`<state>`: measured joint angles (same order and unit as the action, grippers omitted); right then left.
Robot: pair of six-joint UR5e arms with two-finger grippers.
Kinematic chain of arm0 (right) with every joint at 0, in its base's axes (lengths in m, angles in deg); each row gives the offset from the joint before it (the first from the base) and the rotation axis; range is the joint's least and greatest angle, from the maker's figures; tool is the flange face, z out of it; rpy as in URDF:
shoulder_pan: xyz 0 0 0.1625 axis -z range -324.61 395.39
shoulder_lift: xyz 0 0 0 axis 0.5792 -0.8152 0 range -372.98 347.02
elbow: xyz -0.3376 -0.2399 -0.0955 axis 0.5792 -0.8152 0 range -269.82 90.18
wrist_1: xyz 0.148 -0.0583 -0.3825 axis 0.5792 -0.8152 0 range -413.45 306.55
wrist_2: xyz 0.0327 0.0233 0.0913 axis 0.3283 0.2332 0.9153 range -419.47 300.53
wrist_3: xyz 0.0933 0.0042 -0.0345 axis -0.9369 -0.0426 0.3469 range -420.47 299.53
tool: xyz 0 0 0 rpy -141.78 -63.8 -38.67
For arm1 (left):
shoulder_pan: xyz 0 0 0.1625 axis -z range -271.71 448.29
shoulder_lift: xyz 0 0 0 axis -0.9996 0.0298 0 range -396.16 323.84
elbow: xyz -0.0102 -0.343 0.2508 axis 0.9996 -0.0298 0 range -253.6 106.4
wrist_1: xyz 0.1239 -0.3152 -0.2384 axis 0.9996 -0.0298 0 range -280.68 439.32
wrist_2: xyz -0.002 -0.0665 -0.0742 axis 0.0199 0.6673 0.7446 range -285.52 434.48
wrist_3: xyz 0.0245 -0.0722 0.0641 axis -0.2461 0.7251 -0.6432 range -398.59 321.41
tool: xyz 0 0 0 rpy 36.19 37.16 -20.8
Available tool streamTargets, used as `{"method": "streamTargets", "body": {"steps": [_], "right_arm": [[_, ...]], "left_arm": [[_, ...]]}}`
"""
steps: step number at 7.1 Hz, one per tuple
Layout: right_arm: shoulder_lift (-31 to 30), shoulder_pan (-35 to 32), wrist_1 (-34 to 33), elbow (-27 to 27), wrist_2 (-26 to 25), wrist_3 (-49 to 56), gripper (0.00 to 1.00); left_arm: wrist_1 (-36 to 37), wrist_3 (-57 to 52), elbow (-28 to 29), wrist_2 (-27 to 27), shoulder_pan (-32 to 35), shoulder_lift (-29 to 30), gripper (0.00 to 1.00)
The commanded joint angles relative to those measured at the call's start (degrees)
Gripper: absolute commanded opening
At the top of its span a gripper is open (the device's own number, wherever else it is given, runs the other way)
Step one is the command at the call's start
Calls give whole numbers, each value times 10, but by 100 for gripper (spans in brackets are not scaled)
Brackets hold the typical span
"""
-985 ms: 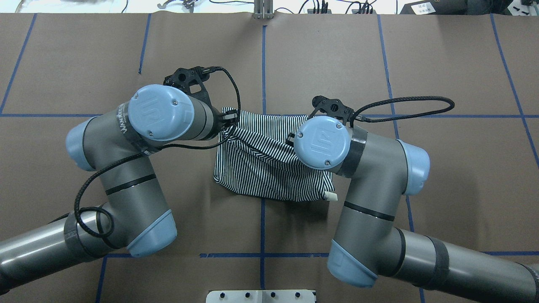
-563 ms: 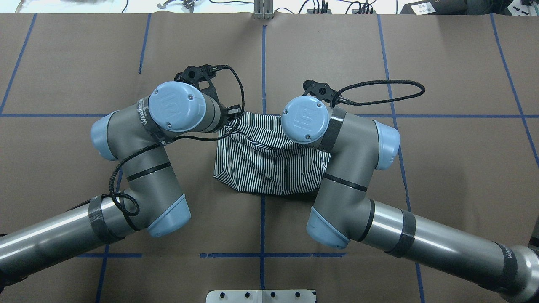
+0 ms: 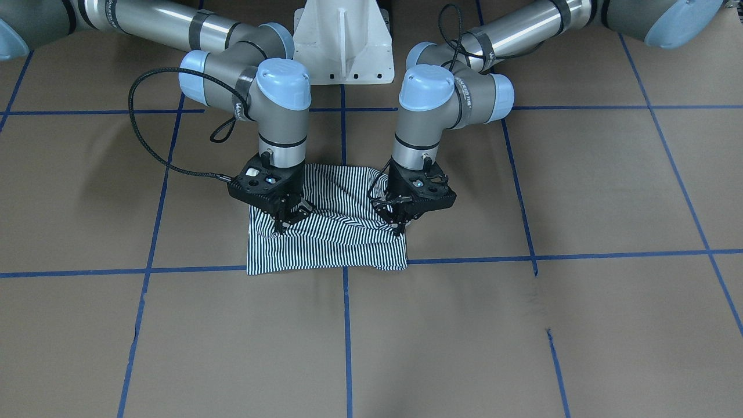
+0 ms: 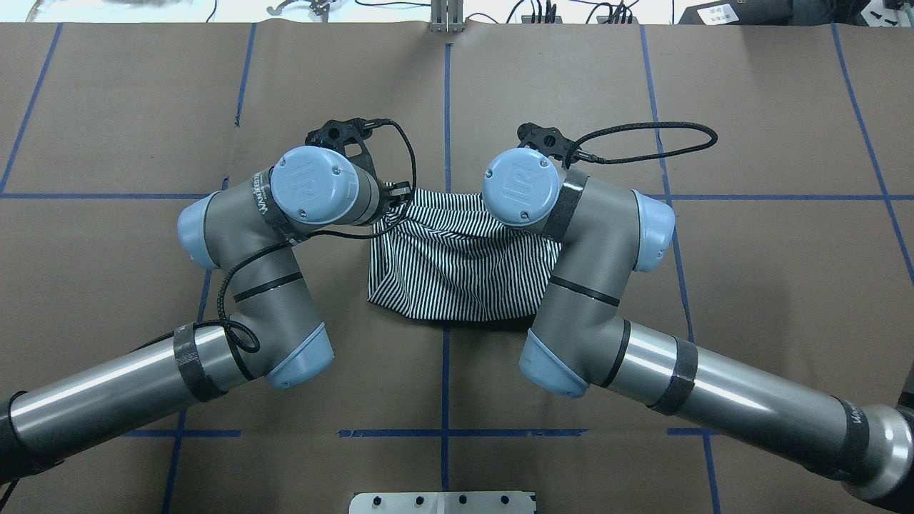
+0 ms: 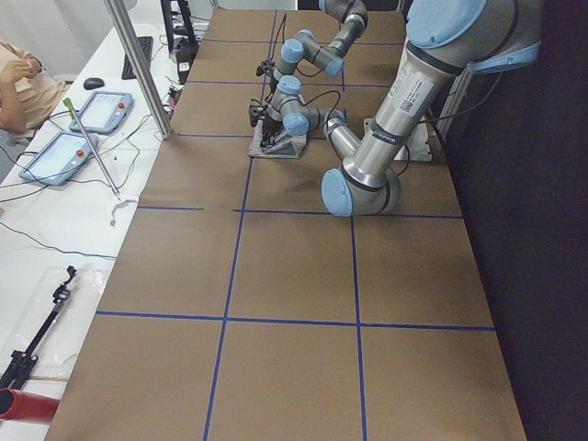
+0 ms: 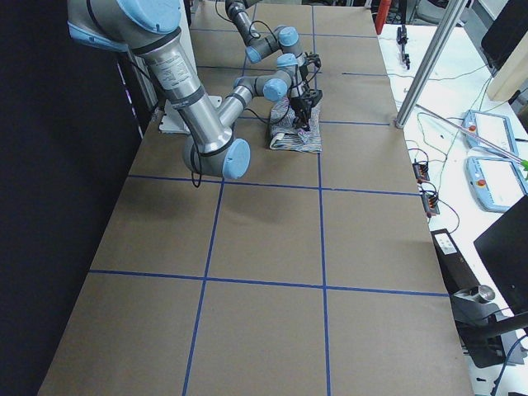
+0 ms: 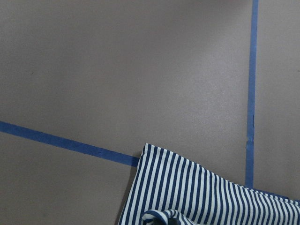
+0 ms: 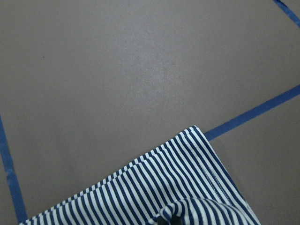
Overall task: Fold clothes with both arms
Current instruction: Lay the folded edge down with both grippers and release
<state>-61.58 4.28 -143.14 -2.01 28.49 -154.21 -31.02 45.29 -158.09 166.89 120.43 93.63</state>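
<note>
A table [image 4: 571, 93] covered in brown paper carries a grid of blue tape lines [image 4: 446, 107]. Along its far side runs a white bench [image 5: 64, 216] with black cables [image 4: 532, 11], two tablets [image 5: 55, 156] with pale blue rims, a dark mouse [image 5: 93, 83], a red cylinder [image 5: 23, 405] and a black tool [image 5: 37, 335]. A silver post [image 5: 152, 96] stands at the table's edge, and a person's arm [image 5: 18, 87] rests over the bench
</note>
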Motion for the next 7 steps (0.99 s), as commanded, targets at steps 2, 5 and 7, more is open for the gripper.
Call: {"method": "streamTargets", "body": {"steps": [2,5,7], "right_arm": [[15,-7,27,-15,8,78,100],[32,22,20,-11,16,142,100],[24,58,18,-20,-7,203,100]], "left_arm": [[0,-133,-70,7,14,-39,100],[-1,-256,-105,119,79,-73,100],[-2,-254,-104,118,78,-73,100]]}}
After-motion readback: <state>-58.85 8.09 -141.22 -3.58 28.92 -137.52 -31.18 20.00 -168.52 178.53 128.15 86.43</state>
